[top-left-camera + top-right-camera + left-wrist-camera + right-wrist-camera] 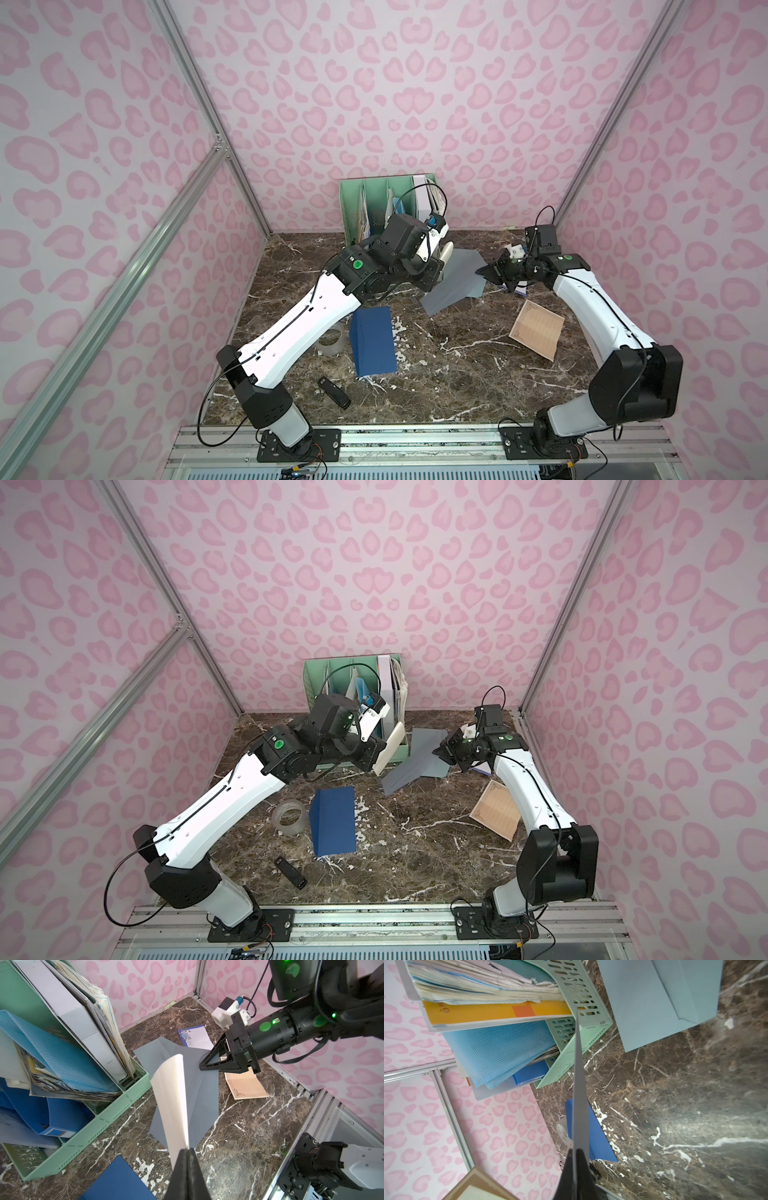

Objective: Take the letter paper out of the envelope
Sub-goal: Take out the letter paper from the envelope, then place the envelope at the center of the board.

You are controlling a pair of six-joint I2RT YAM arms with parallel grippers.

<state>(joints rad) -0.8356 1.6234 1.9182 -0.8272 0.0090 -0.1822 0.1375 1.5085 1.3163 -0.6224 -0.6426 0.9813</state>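
Both clamped: letter paper (172,1095) juts from left hand (188,1150); envelope (204,1101) pinched in right hand (201,1067).

Marble table (457,374), grey envelope (451,295), blue book (372,340)

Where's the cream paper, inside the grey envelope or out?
Out. The left gripper pinches the cream paper, whose free end sticks up bare, not tucked into the grey envelope that the right gripper holds.
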